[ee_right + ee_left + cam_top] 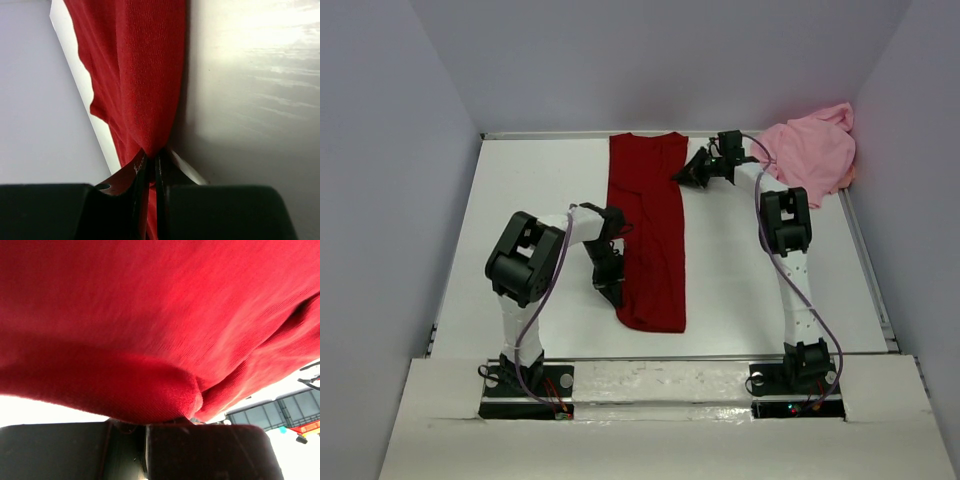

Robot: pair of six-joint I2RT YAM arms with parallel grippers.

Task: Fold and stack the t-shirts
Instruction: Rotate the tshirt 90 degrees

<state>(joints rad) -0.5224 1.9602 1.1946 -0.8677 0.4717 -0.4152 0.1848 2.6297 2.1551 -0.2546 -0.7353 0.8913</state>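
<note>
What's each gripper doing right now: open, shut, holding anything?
Left gripper: closed, pinching the dark red t-shirt.
Right gripper: closed, pinching the same t-shirt.

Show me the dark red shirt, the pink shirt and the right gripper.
dark red shirt (650, 230), top view, middle of the long strip.
pink shirt (810, 150), top view, middle of the crumpled heap.
right gripper (151, 162), right wrist view, between jaws pinching red cloth.

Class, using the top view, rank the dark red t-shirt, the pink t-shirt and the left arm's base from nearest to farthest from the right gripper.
1. The dark red t-shirt: pinched in the jaws of the right gripper, mid-table.
2. The pink t-shirt: bunched in the far right corner.
3. The left arm's base: near edge, left.
</note>
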